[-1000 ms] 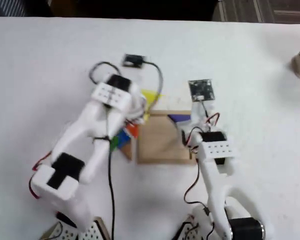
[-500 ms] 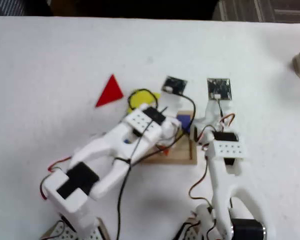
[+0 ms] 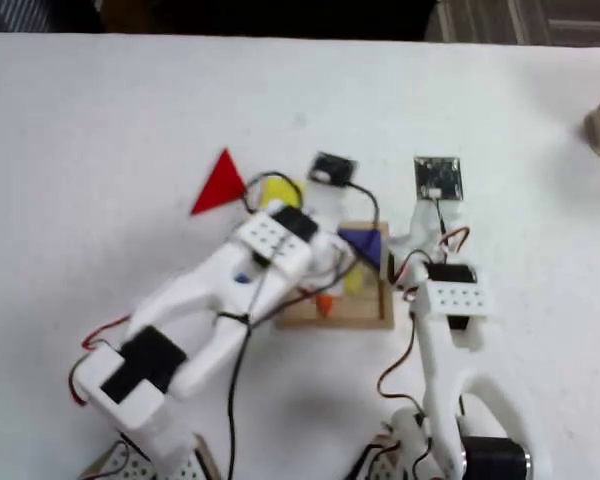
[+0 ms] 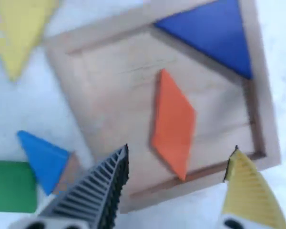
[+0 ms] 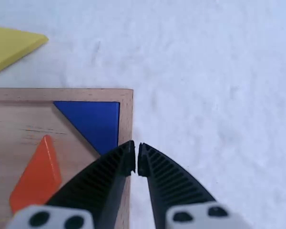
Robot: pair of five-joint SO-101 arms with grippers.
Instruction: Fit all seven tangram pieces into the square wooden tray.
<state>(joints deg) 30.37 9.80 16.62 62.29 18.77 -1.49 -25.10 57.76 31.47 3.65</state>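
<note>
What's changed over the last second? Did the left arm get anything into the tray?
The left gripper swung from beside the tray to above it and is open; the orange piece, outside the tray before, now lies flat inside. The red triangle is uncovered. The right gripper, shut, shifted slightly beside the tray's edge. The blue triangle stayed in its corner.

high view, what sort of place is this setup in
Probably a robotics lab or hobby workbench: a left arm and a right arm with exposed wires stand side by side on a white table, at a wooden tray holding coloured puzzle pieces.
</note>
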